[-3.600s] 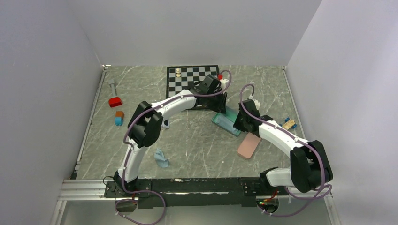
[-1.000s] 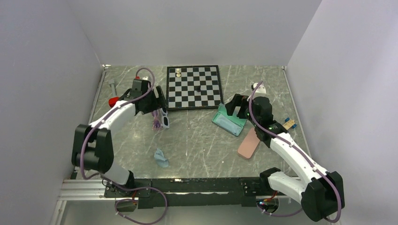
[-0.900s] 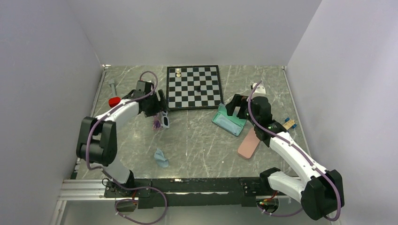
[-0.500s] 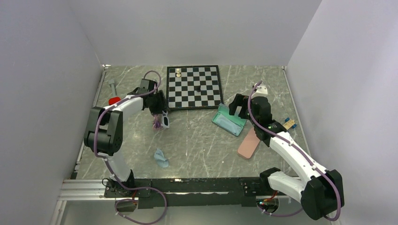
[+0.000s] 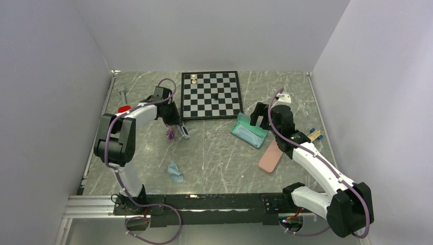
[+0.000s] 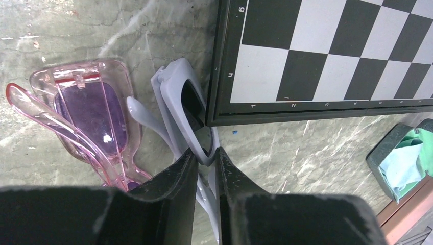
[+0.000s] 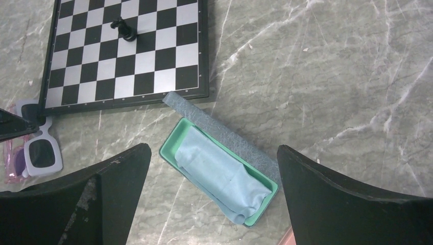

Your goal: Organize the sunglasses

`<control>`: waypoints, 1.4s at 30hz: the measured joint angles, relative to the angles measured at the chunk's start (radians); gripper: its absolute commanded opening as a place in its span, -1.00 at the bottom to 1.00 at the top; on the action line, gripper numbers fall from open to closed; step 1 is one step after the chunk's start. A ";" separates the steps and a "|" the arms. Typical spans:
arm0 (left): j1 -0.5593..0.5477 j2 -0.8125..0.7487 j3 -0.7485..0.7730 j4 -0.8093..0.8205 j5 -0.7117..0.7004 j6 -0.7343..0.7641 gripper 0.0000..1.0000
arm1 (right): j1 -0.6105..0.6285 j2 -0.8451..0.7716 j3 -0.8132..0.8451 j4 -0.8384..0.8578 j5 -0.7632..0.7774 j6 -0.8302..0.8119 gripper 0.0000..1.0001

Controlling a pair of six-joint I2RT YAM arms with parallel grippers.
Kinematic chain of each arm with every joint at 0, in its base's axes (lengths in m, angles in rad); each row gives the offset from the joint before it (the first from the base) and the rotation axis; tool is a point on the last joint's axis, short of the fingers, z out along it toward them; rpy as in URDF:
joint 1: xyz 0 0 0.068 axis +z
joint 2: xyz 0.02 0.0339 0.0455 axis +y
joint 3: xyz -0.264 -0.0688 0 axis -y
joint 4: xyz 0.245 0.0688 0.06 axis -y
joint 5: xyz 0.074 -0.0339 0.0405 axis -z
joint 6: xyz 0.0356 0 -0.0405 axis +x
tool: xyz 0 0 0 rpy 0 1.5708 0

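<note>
Left jaws closed since earlier onto white sunglasses [image 6: 176,97] beside chessboard [image 6: 306,51], right jaws opened since earlier, spread wide

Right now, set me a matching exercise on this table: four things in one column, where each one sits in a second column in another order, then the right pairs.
Things
1. white sunglasses
2. purple-pink sunglasses
3. folded light-blue cloth
4. black chess piece

Places
A. standing on a square of the chessboard
B. lying inside the open green-lined case
C. gripped by the left hand
D. lying on the table, not gripped

Pairs: 1-C, 2-D, 3-B, 4-A
</note>
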 measured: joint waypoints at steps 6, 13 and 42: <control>0.000 0.009 0.009 -0.008 0.008 -0.002 -0.87 | 0.000 0.000 0.000 -0.005 0.010 0.000 0.99; 0.002 0.006 -0.003 0.011 0.034 -0.002 -1.00 | 0.000 -0.016 0.000 -0.010 0.012 0.000 0.99; -0.130 -0.310 -0.389 0.736 0.726 -0.060 -1.00 | -0.001 -0.094 -0.071 0.262 -0.600 0.000 0.95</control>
